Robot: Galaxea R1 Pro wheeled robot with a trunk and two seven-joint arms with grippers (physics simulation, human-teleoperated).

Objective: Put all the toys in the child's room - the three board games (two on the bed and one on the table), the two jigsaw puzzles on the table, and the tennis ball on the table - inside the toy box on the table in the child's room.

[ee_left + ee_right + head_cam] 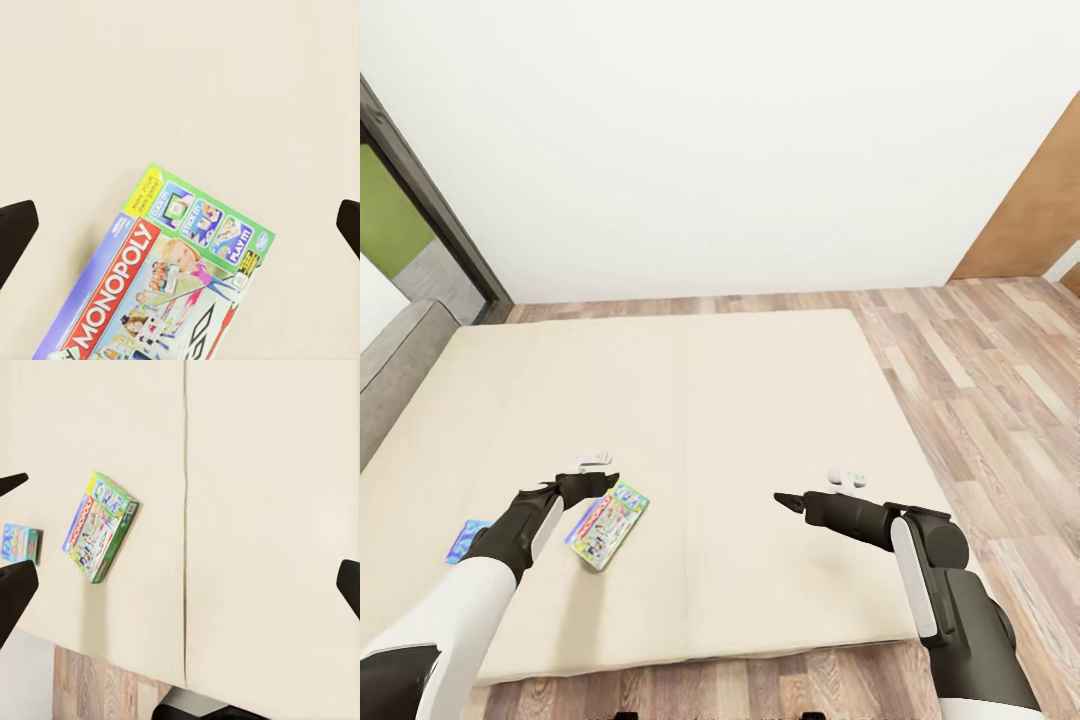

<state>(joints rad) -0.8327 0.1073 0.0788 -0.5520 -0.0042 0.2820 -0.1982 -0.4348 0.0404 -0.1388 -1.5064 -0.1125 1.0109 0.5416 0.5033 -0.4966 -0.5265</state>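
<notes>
Two board games lie on the beige bed (pixel 740 400). The white-green Monopoly box (pixel 607 522) rests near the bed's front left, and the left wrist view shows it close up (pixel 172 277). My left gripper (pixel 592 484) hovers open just above its far end, fingers (pixel 13 234) spread wide. The narrower blue box (pixel 463 538) lies left of it, partly hidden by my left forearm. My right gripper (pixel 788 502) is open over bare mattress, well to the right. The right wrist view takes in the Monopoly box (pixel 100 526) and the blue box (pixel 20 543).
Wood-plank floor (pixel 980 400) runs along the bed's right side and front. A low grey headboard (pixel 400 360) borders the bed on the left, below a dark-framed window (pixel 420 200). A white wall (pixel 720 150) stands behind, with a wooden door (pixel 1030 220) at far right.
</notes>
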